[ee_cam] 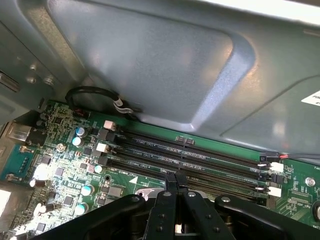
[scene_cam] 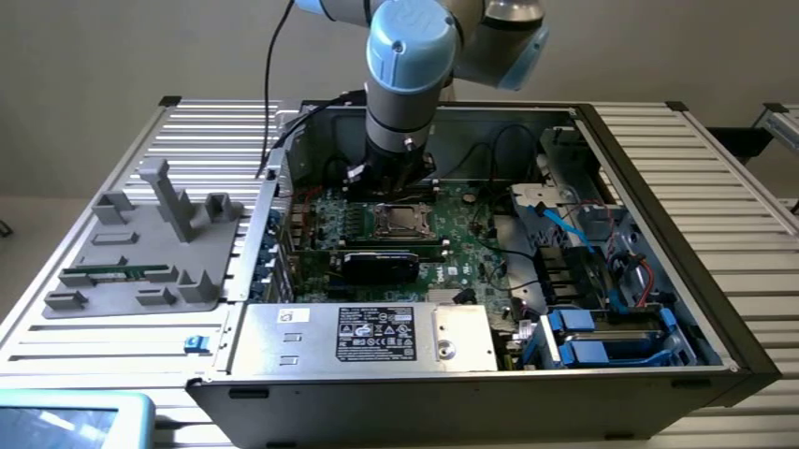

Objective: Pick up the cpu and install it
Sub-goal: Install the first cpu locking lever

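Note:
Inside the open computer case (scene_cam: 649, 187), my gripper (scene_cam: 389, 192) hangs low over the motherboard (scene_cam: 469, 238), just behind the square socket with a metal frame (scene_cam: 397, 221). A silvery-grey square that looks like the cpu lies flat inside that frame. In the wrist view my gripper (ee_cam: 175, 177) is shut. Its black fingertips meet with nothing between them, above the long black memory slots (ee_cam: 200, 157). The socket is hidden below the fingers there.
The case's grey metal wall (ee_cam: 150, 60) rises close behind the gripper. A black card (scene_cam: 381, 262), the power supply (scene_cam: 362, 335) and blue drive cages (scene_cam: 600, 341) fill the case. A grey fixture (scene_cam: 138, 253) holding a green memory stick (scene_cam: 119, 274) sits at the exterior view's left.

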Tool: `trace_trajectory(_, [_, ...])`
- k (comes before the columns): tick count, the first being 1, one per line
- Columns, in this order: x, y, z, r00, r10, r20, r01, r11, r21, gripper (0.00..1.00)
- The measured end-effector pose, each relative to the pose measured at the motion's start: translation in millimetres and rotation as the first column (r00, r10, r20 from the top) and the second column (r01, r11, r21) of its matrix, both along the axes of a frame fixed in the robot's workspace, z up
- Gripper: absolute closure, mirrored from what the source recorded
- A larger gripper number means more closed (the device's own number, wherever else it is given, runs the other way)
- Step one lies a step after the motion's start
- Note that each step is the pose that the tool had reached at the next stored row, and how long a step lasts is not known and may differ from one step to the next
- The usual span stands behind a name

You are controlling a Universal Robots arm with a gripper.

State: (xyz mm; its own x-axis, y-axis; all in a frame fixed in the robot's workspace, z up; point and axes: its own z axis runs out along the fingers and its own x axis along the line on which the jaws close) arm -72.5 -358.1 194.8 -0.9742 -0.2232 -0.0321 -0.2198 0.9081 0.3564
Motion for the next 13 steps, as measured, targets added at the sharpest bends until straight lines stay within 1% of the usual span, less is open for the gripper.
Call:
trace_trajectory(11, [3.4, -0.2, -0.2, 1.0000, 0.004, 0.0001, -0.004, 1.0000, 0.0001, 0.91])
trace_trajectory(13, [5.0, -0.2, -0.1, 1.0000, 0.005, -0.0009, -0.005, 1.0000, -0.0001, 0.91])
